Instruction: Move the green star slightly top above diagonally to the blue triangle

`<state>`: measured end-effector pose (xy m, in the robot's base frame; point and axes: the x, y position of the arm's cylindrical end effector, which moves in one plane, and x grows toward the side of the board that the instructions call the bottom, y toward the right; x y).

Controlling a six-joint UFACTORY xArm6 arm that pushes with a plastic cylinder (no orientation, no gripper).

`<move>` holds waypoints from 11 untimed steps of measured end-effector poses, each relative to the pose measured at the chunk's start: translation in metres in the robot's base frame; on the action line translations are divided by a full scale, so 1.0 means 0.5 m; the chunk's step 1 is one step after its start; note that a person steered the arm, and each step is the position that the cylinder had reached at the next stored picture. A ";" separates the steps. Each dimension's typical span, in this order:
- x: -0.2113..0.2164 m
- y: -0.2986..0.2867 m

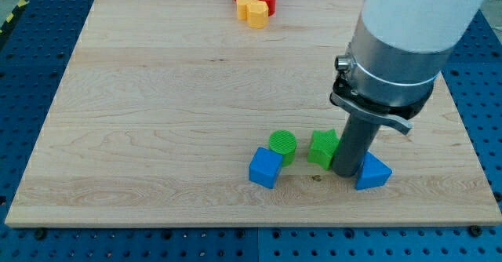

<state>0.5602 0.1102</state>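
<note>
Lower right of the frame: no pincer here, my tip (343,172) wedged between green star (322,147) and blue triangle (373,172); nudge gently up-left.

Near the view's bottom edge of the worktop (157,136) we have a tight row: a blue cube (265,168), a green cylinder (283,146) touching it, a narrow gap, then the green star (322,147), our tip (343,172) pressed against the star's right side, and the blue triangle (373,172) just beside the tip. At the view's top, a red and yellow cluster (252,1) crowds the edge. Between cluster and row the board lies open, as does the view's left.
</note>
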 end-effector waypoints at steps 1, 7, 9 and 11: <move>0.038 -0.030; -0.159 -0.048; -0.153 -0.057; -0.016 -0.055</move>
